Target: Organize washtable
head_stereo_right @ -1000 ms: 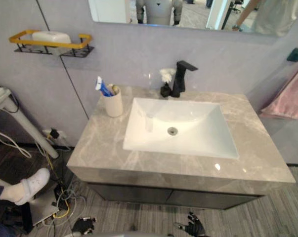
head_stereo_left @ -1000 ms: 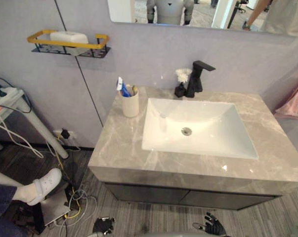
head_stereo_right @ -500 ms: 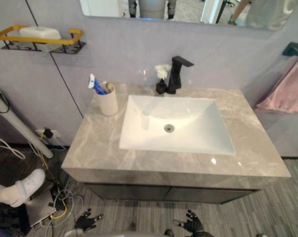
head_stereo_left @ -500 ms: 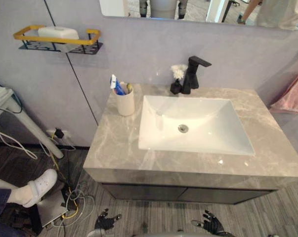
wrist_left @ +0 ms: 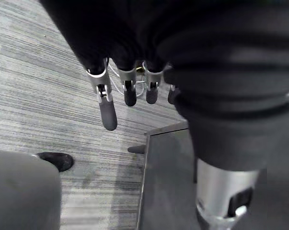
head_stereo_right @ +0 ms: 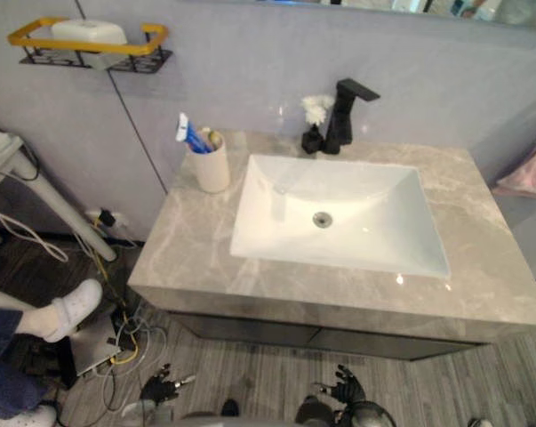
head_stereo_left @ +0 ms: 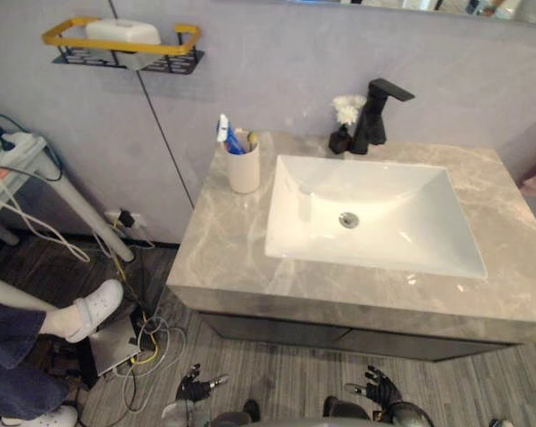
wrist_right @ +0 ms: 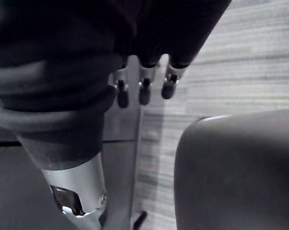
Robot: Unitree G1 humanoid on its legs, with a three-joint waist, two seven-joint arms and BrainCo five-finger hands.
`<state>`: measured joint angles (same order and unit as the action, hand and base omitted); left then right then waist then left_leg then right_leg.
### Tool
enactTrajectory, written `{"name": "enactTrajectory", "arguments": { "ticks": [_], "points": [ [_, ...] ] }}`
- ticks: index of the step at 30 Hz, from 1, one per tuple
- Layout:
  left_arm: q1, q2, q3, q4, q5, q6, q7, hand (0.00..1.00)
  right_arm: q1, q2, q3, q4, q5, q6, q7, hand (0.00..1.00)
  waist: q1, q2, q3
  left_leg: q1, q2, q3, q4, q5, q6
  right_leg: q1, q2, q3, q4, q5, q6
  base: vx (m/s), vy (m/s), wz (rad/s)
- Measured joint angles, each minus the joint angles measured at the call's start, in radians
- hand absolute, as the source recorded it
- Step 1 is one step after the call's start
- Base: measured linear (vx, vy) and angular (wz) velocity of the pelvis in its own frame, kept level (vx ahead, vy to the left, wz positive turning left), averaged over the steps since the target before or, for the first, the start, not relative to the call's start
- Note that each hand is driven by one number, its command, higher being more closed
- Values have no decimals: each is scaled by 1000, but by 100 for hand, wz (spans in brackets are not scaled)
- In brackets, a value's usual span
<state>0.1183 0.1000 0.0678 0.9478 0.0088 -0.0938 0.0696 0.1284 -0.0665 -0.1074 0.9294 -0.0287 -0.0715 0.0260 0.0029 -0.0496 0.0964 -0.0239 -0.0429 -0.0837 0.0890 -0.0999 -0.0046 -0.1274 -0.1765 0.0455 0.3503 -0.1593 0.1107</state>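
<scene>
Hanging spread and empty below the counter [head_stereo_left: 232, 258], my left hand [head_stereo_left: 193, 389] and right hand [head_stereo_left: 381, 389] have tidied nothing yet, I judge.

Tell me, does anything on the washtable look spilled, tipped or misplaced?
Nothing stands out. The cream cup of toiletries stands upright left of the white sink; the black flower vase stands upright by the black faucet.

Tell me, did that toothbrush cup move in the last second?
No. The toothbrush cup stays beside the sink's back left corner; the whole view shifted, so the camera moved.
</scene>
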Motion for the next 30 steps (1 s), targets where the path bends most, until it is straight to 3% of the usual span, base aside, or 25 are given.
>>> {"name": "enactTrajectory", "arguments": {
  "ticks": [3,6,10,12,13,14,15,16,19,20,21,22,24,26,28,30],
  "points": [
    [-15,2,-31,0,-6,0,1,0,-1,6,7,11,23,0,1,0,11,-13,-9,-54,-12,-89,55,1,-16,7,10,51,11,-50,4,47,-119,103],
    [-21,-11,-35,0,-15,0,5,0,-17,23,34,27,24,1,1,0,25,-12,-5,-81,-6,-157,46,23,-50,34,22,31,-31,-95,-6,-20,-205,71],
    [-63,-52,-63,-1,-16,-2,22,0,-30,15,48,-2,22,1,-1,0,17,30,15,-137,34,-253,35,68,-101,37,65,-69,-46,-99,-31,-88,-184,84],
    [-73,-64,-76,-3,-15,0,22,0,-46,19,49,-7,20,1,-2,0,8,30,19,-152,56,-193,-15,162,-96,37,68,-128,-45,-93,-52,-162,-107,80],
    [-79,-73,-78,-6,-15,-1,22,0,-45,25,50,-13,20,-1,-2,0,10,18,22,-146,71,-89,-65,213,-79,32,57,-166,-62,-74,-80,-163,-55,78],
    [-88,-78,-78,-5,-15,0,22,0,-46,28,48,-15,20,-1,-2,0,8,16,28,-164,78,-6,-17,188,-77,32,54,-188,-66,-73,-81,-185,-58,89],
    [-99,-85,-79,-5,-14,5,21,0,-30,30,47,-30,20,0,-4,0,-4,12,33,-208,85,152,137,99,-26,33,34,-244,-53,-73,-81,-156,-27,114],
    [-101,-85,-90,-9,-12,4,21,0,-8,29,46,-49,20,0,-3,0,-17,10,33,-225,103,275,269,33,3,37,15,-302,-46,-73,-82,-164,-10,120],
    [-110,-78,-137,-10,5,2,20,0,-2,27,27,-59,23,-7,-3,0,-46,22,29,-196,167,457,381,-76,24,59,-14,-417,-60,-62,-62,-121,97,114],
    [-116,-78,-149,-9,6,2,19,0,-2,24,26,-60,23,-10,-3,0,-46,33,28,-186,178,469,361,-96,14,61,-12,-436,-60,-60,-55,-33,181,106],
    [-127,-76,-164,-4,7,1,19,0,-12,12,23,-50,24,-14,-3,0,-41,58,30,-175,164,465,280,-125,26,55,5,-442,-60,-62,-37,-42,162,82],
    [-137,-59,-178,1,7,2,20,0,-22,21,23,-41,23,-9,-1,0,-30,35,39,-176,128,445,239,-96,34,54,2,-423,-79,-61,-22,-62,151,77],
    [-131,-33,-187,1,7,2,20,0,-21,24,27,-35,23,-8,-1,0,-29,19,36,-177,85,411,203,-74,49,60,-2,-400,-112,-49,-8,-41,116,69],
    [-113,-21,-187,1,6,2,21,0,-28,22,31,-18,22,-8,-1,0,-16,19,35,-176,48,383,196,-78,52,64,-31,-401,-87,-53,5,14,173,52],
    [-87,-18,-186,3,6,2,19,0,-45,17,47,-4,16,-6,0,0,-3,19,36,-168,-1,352,178,-89,69,37,-86,-401,18,-72,23,47,180,52],
    [-79,-16,-190,5,6,3,18,0,-53,9,49,-6,8,-6,1,0,-17,24,40,-130,-31,284,148,-81,84,-36,-116,-341,233,-75,3,104,121,84]
  ]
}}
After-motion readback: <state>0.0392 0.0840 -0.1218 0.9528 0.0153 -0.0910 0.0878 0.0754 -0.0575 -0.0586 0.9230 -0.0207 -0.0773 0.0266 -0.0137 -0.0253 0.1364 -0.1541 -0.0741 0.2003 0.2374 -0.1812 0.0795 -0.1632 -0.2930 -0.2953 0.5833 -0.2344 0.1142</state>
